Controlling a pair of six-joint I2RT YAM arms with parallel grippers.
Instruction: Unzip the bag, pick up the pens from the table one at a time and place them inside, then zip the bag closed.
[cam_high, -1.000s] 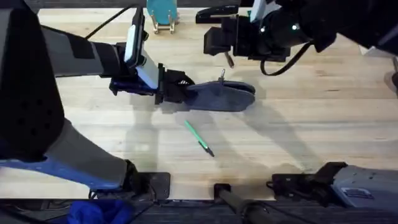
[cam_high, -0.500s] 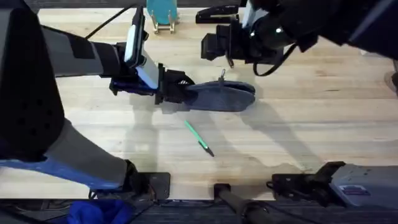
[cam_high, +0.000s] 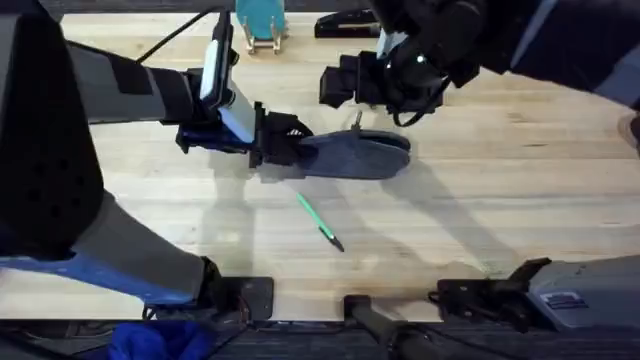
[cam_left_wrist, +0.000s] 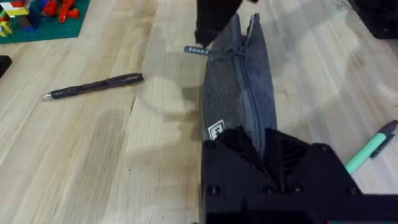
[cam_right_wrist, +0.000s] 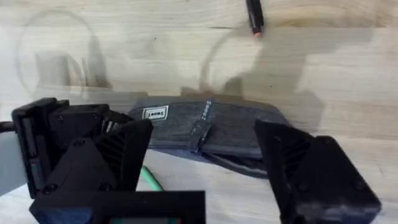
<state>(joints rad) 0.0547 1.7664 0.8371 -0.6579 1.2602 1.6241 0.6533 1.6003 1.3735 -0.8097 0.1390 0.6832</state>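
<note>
— What has been altered over the last second?

— The right gripper (cam_right_wrist: 204, 158) has been lowered above the bag (cam_high: 350, 155), which lies toward the far edge of the table (cam_high: 520, 180), about midway along. Its fingers are spread wide and nothing is held. The left gripper (cam_high: 285, 143) is kept clamped on the bag's end. Unzipping is judged only partly done.

— What is counted?

— One bag and two pens: the green pen (cam_high: 320, 222) nearer the near edge, the black pen (cam_left_wrist: 93, 86) on the bag's far side.

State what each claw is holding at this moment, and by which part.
The left claw is clamped on one end of the bag. The right claw is open above the bag's zipper, holding nothing.
</note>
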